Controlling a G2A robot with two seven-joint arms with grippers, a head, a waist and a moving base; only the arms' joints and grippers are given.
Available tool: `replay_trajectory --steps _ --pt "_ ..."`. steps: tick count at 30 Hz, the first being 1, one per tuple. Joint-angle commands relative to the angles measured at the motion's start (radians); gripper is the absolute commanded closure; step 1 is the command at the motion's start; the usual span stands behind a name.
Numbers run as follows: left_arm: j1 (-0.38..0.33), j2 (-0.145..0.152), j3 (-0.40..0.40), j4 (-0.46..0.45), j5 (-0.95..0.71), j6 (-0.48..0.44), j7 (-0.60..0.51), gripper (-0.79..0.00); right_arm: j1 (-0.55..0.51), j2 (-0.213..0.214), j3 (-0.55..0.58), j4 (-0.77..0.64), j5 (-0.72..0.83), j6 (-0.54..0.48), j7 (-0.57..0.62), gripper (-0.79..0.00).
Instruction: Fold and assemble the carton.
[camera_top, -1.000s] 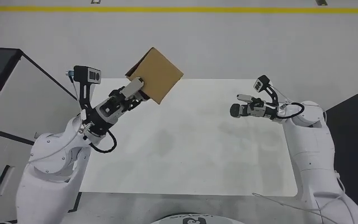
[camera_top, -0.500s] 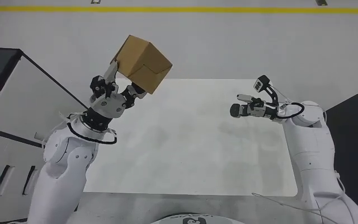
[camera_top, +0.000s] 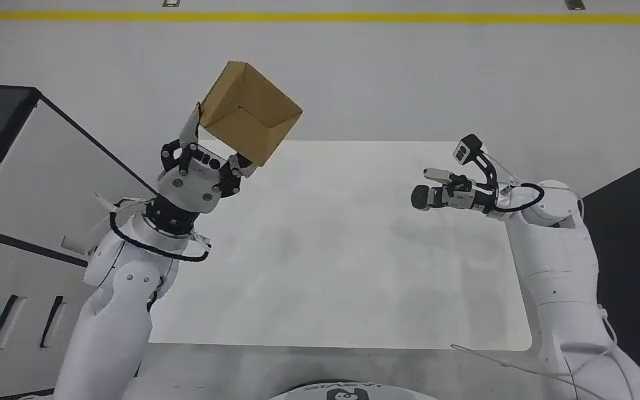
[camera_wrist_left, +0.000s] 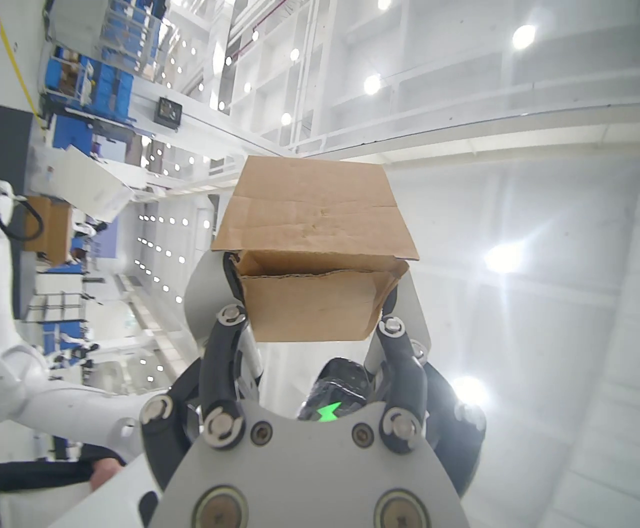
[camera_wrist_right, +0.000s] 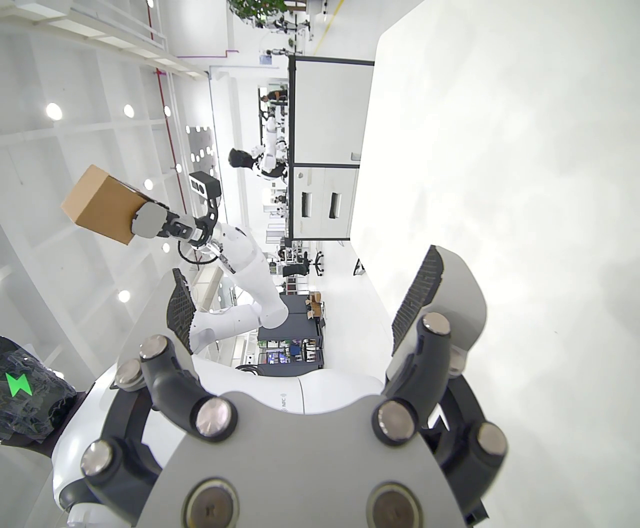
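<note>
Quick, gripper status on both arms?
Left gripper: closed on the carton.
Right gripper: open, holding nothing.

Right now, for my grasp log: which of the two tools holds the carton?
The left tool, clamped on the carton held in the air; the right tool is open and empty.

You see white table (camera_top: 380, 250) across middle of top view. Yellow floor line (camera_top: 320, 16) runs along far side, well beyond table. Dark-framed panel (camera_top: 15, 110) stands off table's left edge. Right wrist view: white drawer cabinet (camera_wrist_right: 325, 200) beside table end, office chair (camera_wrist_right: 300, 266) near it.
</note>
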Motion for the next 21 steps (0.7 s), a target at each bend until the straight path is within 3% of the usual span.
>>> replay_trajectory --steps 1,21 --pt "0.003 -0.001 0.002 0.003 -0.046 0.044 -0.027 0.0 0.0 0.0 0.0 0.0 0.0 0.0 0.0 -0.785" --pt "0.042 -0.016 -0.018 -0.011 -0.226 0.1 -0.042 0.0 0.0 0.0 0.0 0.0 0.0 0.0 0.0 -0.785"
